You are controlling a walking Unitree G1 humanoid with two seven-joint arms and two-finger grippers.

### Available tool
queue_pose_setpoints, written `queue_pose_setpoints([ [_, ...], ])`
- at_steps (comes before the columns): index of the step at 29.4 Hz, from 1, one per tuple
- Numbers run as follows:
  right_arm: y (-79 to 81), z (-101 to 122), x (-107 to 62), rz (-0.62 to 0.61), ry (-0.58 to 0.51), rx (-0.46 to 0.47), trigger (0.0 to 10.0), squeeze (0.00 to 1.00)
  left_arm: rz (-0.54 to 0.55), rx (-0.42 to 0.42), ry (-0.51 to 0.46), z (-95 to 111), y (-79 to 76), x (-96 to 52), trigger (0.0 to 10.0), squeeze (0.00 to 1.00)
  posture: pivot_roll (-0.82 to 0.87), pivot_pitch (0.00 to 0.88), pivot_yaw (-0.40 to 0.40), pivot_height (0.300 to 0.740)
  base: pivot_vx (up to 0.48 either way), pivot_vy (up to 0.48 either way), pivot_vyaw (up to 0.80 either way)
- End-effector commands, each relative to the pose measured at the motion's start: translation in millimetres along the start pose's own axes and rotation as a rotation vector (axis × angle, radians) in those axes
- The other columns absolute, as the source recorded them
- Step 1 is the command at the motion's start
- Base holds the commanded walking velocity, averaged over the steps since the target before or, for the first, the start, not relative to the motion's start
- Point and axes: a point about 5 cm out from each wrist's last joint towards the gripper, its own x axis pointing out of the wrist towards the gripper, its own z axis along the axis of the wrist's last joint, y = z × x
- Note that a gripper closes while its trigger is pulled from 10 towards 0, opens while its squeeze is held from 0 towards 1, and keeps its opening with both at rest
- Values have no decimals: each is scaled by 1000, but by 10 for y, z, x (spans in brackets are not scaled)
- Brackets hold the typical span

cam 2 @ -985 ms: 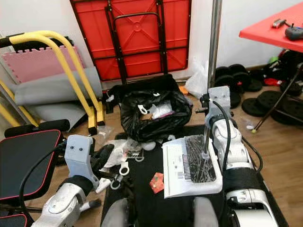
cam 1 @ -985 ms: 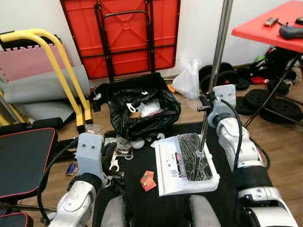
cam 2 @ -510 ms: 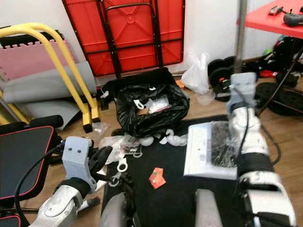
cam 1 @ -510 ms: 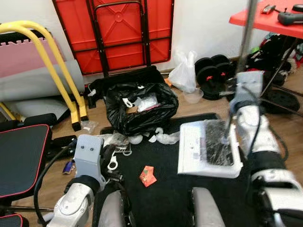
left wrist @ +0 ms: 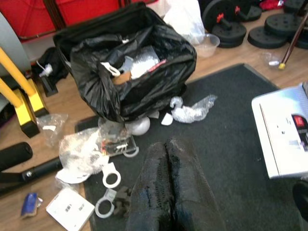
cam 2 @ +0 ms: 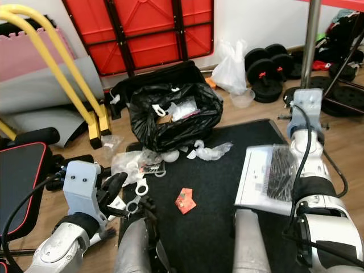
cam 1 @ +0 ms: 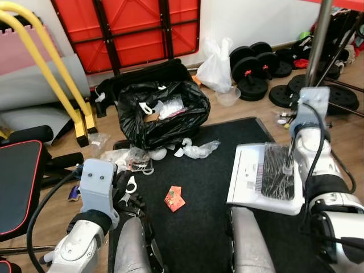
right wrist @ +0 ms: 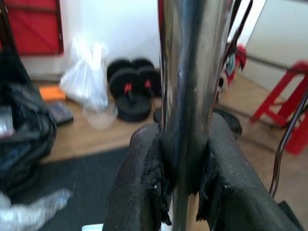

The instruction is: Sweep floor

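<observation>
My right gripper (right wrist: pixel 185 168) is shut on a shiny metal pole (cam 1: pixel 314 40) that stands upright on my right. At the pole's lower end a white flat head with black bristles (cam 1: pixel 267 179) rests on the black mat (cam 1: pixel 205 239). On the mat lie a red wrapper (cam 1: pixel 173 198) and a clear plastic wad (cam 1: pixel 196 149). Beyond them stands an open black rubbish bag (cam 1: pixel 159 111) with scraps inside. My left gripper (left wrist: pixel 166 149) hangs low on my left, shut on nothing, above white rings (left wrist: pixel 111 177) and crumpled plastic (left wrist: pixel 79 151).
A red folded table (cam 1: pixel 125 28) leans on the back wall, with a yellow frame (cam 1: pixel 51 68) and a black bench (cam 1: pixel 17 182) at the left. Dumbbell weights (cam 1: pixel 253 60), a white bag (cam 1: pixel 216 57) and a clear bowl (cam 1: pixel 228 96) sit at the back right.
The whole view has shifted, so the camera moved. My right arm has carried the pole and its white head rightward, off the mat's middle. The left arm has kept its pose.
</observation>
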Motion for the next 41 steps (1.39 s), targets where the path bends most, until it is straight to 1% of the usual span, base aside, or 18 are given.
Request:
queue_pose_setpoints([
  [1,78,50,-6,16,-50,12,10000,0,-49,7,25,-22,-10,-34,10000,0,39,174,80,471,0,0,0],
  [5,141,3,-22,33,-34,25,10000,0,-50,7,30,-24,-8,-46,10000,0,40,173,79,461,0,0,0],
  [7,230,18,-23,58,-39,49,10000,0,-48,7,34,-29,-8,-56,10000,0,43,163,75,451,0,0,0],
  [9,230,18,-23,58,-39,49,10000,0,-48,7,34,-29,-8,-56,10000,0,43,163,75,451,0,0,0],
  [11,324,70,-13,79,-56,70,10000,0,-45,8,37,-25,-8,-64,10000,0,48,166,76,441,0,0,0],
  [12,324,70,-13,79,-56,70,10000,0,-45,8,37,-25,-8,-64,10000,0,48,166,76,441,0,0,0],
  [17,440,145,3,98,-69,81,10000,0,-44,8,38,-17,-10,-71,10000,0,50,172,77,426,0,0,0],
  [19,532,196,6,120,-71,153,10000,0,-45,6,39,-10,-15,-74,10000,0,50,173,76,426,0,0,0],
  [20,532,196,6,120,-71,153,10000,0,-45,6,39,-10,-15,-74,10000,0,50,173,76,426,0,0,0],
  [21,578,226,7,136,-69,212,10000,0,-45,6,39,-6,-16,-76,10000,0,52,178,76,426,0,0,0],
  [22,642,269,-1,170,-88,229,10000,0,-45,6,38,-1,-17,-77,10000,0,53,183,77,426,0,0,0],
  [23,642,269,-1,170,-88,229,10000,0,-45,6,38,-1,-17,-77,10000,0,53,183,77,426,0,0,0],
  [24,729,312,-18,215,-107,249,10000,0,-45,5,38,2,-17,-79,10000,0,53,183,77,426,0,0,0],
  [26,729,312,-18,215,-107,249,10000,0,-45,5,38,2,-17,-79,10000,0,53,183,77,426,0,0,0],
  [27,808,363,-36,258,-134,264,10000,0,-44,4,38,7,-20,-81,10000,0,56,187,73,426,0,0,0],
  [28,808,363,-36,258,-134,264,10000,0,-44,4,38,7,-20,-81,10000,0,56,187,73,426,0,0,0],
  [30,897,414,-46,293,-149,255,10000,0,-42,2,37,13,-24,-86,10000,0,57,193,73,426,0,0,0],
  [41,946,444,-45,300,-151,244,10000,0,-41,-1,37,20,-25,-97,10000,0,61,205,74,426,0,0,0],
])
